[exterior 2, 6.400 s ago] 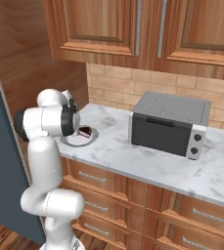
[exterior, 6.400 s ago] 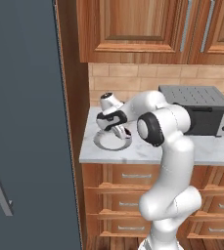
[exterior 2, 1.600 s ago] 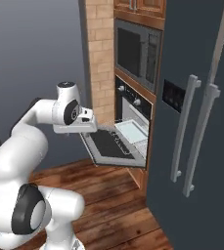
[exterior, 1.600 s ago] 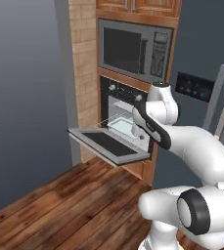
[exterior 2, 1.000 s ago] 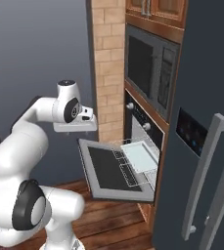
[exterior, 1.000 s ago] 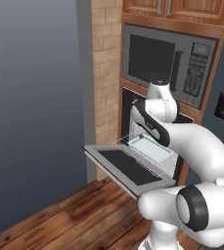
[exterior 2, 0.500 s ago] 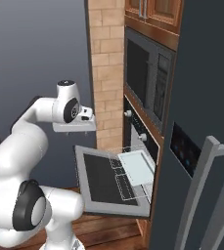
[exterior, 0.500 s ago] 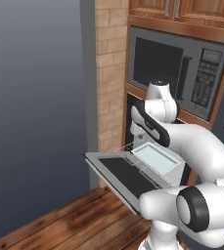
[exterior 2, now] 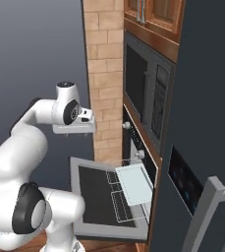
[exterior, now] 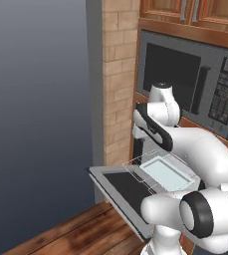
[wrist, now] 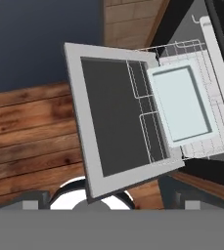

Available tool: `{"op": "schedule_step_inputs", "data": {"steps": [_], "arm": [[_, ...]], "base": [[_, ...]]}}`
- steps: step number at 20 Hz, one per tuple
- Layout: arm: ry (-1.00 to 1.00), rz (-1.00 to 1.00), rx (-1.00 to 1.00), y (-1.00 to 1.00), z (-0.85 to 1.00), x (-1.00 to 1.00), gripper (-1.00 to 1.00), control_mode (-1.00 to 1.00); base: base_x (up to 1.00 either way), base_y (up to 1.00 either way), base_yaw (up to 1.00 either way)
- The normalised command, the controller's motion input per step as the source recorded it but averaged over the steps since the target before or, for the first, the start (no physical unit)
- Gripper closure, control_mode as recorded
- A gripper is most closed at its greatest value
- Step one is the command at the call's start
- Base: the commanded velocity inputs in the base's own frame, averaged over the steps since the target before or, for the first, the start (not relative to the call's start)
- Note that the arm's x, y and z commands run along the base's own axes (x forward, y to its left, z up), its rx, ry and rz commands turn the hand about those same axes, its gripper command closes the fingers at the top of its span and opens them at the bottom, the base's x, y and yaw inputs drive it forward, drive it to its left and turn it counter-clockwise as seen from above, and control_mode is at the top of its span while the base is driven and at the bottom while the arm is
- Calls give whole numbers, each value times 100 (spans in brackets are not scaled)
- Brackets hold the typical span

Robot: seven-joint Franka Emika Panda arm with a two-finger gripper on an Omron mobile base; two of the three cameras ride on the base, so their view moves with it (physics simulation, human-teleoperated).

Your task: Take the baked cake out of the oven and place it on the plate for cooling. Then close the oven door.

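Note:
The oven (exterior 2: 135,147) sits in the wood surround under the microwave. Its oven door (exterior: 119,187) (exterior 2: 97,194) (wrist: 111,122) is dropped flat open, dark glass up. A wire rack (wrist: 147,122) is pulled out over the door and carries a pale, bare baking tray (exterior: 163,172) (exterior 2: 133,183) (wrist: 182,102). My gripper (wrist: 106,197) (exterior 2: 74,130) hangs open above the door's front edge, looking down on it, with nothing between its fingers. The cake and the plate are out of view.
A grey microwave (exterior: 185,74) (exterior 2: 143,83) is built in above the oven. A brick column (exterior: 118,74) stands at the oven's left. A dark fridge (exterior 2: 202,123) with a grey handle is close on the right. Wood floor (wrist: 30,127) lies below the door.
The base has driven closer to the oven, so the open door and tray look larger and nearer. The arm keeps its pose and the gripper stays open.

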Motion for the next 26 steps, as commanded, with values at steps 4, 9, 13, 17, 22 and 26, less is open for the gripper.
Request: {"op": "schedule_step_inputs", "data": {"steps": [4,9,13,17,22,26], "arm": [[0,2,0,0,-6,7,-100,-100],[4,1,-1,15,-50,38,-100,-100],[5,0,-3,6,-83,42,-100,-100],[5,0,0,10,-83,23,-100,-100],[0,0,0,0,-74,1,-100,-100],[0,0,0,0,-76,0,-100,-100]], "base": [[26,-3,7],[0,0,0],[0,0,0],[0,0,0],[0,0,0],[0,0,0]]}}
